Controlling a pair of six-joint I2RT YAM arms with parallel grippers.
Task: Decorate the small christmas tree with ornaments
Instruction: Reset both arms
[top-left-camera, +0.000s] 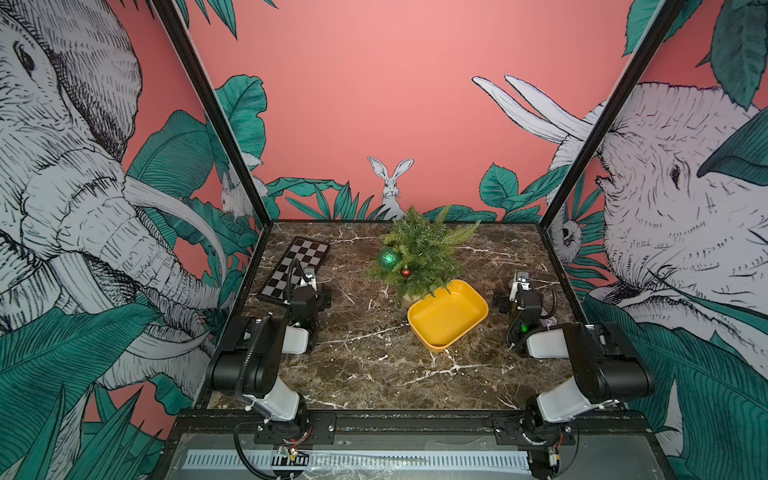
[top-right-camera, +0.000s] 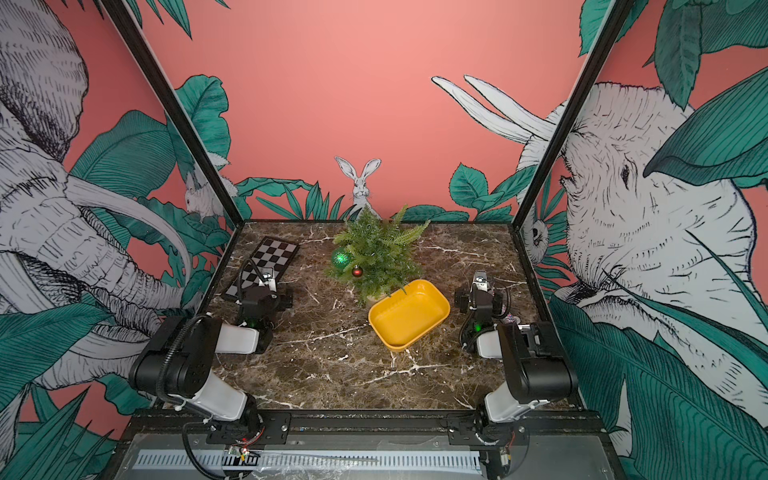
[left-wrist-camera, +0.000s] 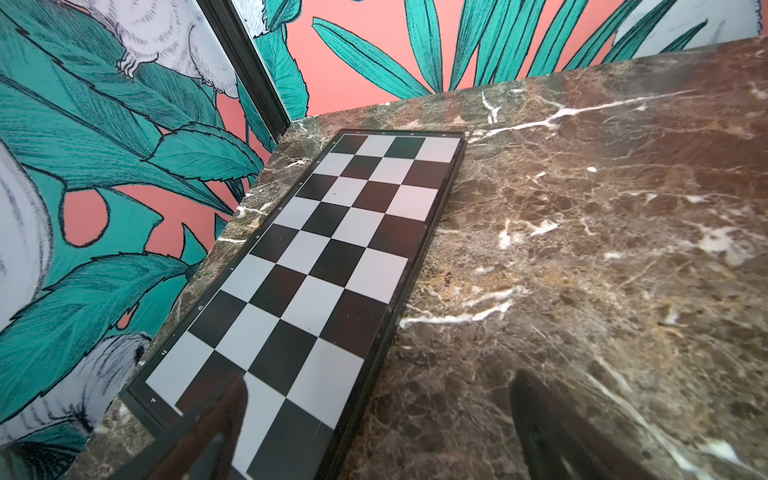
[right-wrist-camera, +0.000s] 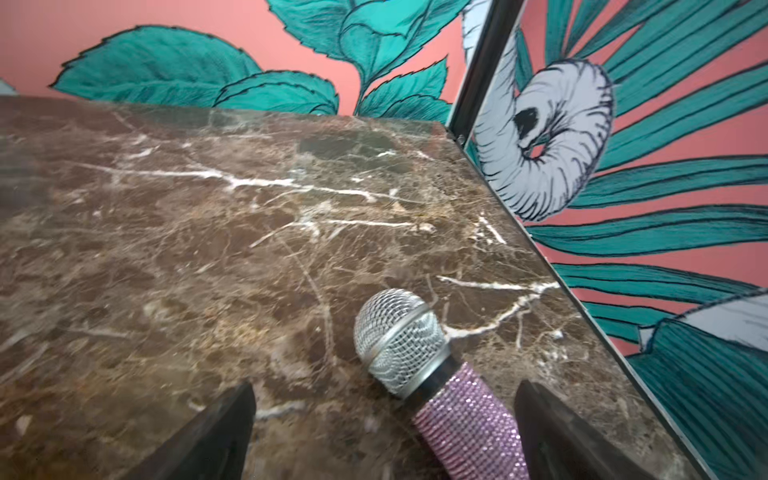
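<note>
Top views, both: brown white-veined marble table (top-left-camera: 374, 365) is boxed on the left, far and right by mural walls (top-left-camera: 374, 104) and black frame posts (top-left-camera: 216, 124). Black rail (top-left-camera: 415, 419) runs along the near edge. Small green feathery fir tree (top-left-camera: 422, 249) in a tan pot stands upright at far centre, well apart from every edge. Glittery green ball (top-left-camera: 389, 257) and small glossy dark red ball (top-left-camera: 405, 272) hang on its left side, near each other. Yellow rounded plastic tray (top-left-camera: 449, 320) sits just near-right of the tree, with low branches overlapping its far rim. Narrow black-and-white chessboard (top-left-camera: 297, 266) lies flat at far left, beside the left edge. Bare marble spans the near half between the arms. Left arm (top-left-camera: 257, 353) and right arm (top-left-camera: 598, 361) are folded, elbows raised at the near corners, forearms reaching far, wrists low. Left wrist is over the chessboard's near end, right wrist near the right edge.

Left wrist view: left gripper (left-wrist-camera: 380, 380) has jaws wide apart with nothing between. One finger is over the chessboard, the other over marble. White figures line the board's border; a "1" reads at the near corner, the rest is blurred.

Right wrist view: right gripper (right-wrist-camera: 386, 386) has jaws wide apart, clamping nothing. Microphone with silver mesh head and pink rhinestone handle (right-wrist-camera: 415, 365) lies on the marble between them, near the right table edge. Whether it touches the fingers cannot be told.
</note>
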